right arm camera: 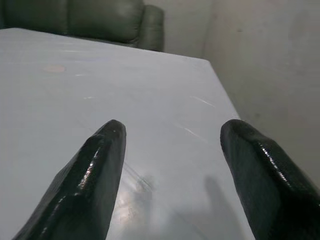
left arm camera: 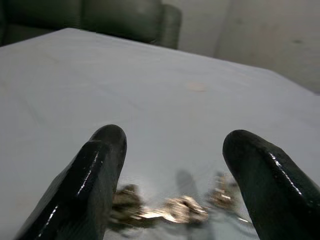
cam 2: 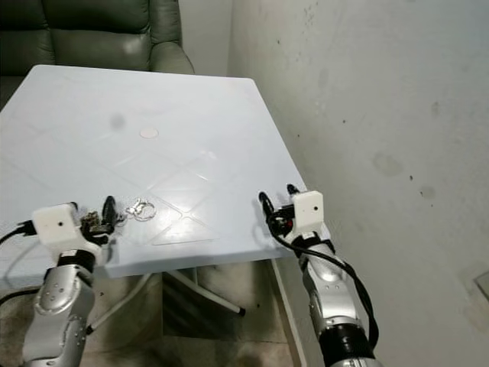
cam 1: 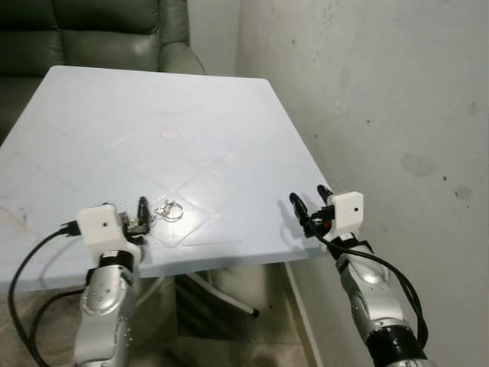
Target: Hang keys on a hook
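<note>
A bunch of keys [cam 1: 162, 213] with a silver ring lies on the pale blue table [cam 1: 153, 138] near its front edge. My left gripper [cam 1: 136, 216] is open and low over the table, its fingers on either side of the keys [left arm camera: 170, 207]. My right gripper [cam 1: 309, 202] is open above the table's front right corner, with nothing between its fingers [right arm camera: 100, 165]. No hook can be seen.
A grey-green sofa [cam 1: 99, 34] stands behind the table. A bare, marked wall [cam 1: 382, 115] runs close along the table's right side. A small round pinkish mark [cam 1: 170, 134] lies on the table's middle. The table's legs [cam 1: 221, 294] cross beneath it.
</note>
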`<state>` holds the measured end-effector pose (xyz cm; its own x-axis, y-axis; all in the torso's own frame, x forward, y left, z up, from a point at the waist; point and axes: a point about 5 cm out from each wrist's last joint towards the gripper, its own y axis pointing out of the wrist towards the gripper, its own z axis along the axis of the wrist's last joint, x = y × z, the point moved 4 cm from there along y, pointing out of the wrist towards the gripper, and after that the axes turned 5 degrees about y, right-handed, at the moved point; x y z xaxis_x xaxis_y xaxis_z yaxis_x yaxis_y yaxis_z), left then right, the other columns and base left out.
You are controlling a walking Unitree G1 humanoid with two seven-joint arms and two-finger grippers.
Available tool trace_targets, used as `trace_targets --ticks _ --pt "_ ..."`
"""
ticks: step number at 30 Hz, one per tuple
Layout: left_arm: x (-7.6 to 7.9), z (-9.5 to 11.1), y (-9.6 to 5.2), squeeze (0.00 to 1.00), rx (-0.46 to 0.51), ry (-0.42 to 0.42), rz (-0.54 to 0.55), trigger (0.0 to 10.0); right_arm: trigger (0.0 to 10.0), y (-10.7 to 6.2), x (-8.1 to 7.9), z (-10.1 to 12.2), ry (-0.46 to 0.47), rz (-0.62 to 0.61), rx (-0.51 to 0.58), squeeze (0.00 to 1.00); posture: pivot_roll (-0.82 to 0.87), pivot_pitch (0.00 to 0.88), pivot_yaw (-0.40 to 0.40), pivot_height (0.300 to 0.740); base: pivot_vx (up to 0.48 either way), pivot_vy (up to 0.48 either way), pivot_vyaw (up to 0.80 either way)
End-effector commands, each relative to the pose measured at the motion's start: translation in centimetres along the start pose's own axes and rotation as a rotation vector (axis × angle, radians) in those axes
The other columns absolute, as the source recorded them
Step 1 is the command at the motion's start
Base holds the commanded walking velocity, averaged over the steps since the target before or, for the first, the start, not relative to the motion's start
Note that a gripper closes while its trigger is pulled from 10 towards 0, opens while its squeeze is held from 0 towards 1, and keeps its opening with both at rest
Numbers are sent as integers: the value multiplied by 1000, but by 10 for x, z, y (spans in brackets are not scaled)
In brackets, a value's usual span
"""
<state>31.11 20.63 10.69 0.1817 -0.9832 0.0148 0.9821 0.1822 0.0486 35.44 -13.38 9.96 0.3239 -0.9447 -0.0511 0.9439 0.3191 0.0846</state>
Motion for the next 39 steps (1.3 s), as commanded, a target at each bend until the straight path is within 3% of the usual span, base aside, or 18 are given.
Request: trace_targets --ticks 1,39 --pt "8 -4 -1 0 -17 -8 -24 10000 10000 -4 9 -2 0 -21 -12 0 -19 0 -102 740 0 368 0" --pt "7 -4 -2 0 -25 -15 -22 10000 10000 -8 7 -3 -17 -12 -26 0 -22 0 -103 740 0 372 0"
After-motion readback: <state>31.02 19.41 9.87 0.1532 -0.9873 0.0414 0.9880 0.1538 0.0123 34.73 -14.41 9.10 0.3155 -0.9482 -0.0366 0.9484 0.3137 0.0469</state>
